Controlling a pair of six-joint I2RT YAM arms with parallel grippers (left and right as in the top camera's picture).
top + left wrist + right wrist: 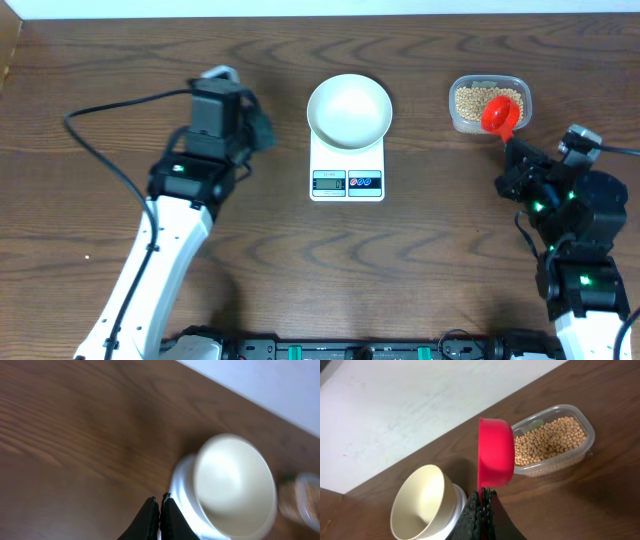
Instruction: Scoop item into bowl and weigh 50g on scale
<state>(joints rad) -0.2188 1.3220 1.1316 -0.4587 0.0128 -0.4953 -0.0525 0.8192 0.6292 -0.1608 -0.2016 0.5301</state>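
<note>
A white bowl (349, 109) stands empty on the white scale (346, 172) at table centre; it also shows in the left wrist view (235, 487) and the right wrist view (422, 502). The tan beans (478, 100) lie in a clear plastic tub (463, 122) at the back right, also seen in the right wrist view (550, 441). My right gripper (482, 494) is shut on the handle of a red scoop (500, 115), whose cup (495, 453) hangs over the tub's near edge. My left gripper (160, 502) is shut and empty, left of the scale (182, 495).
The table's far edge meets a white wall behind the bowl and tub. A black cable (100, 150) loops through the air left of the left arm.
</note>
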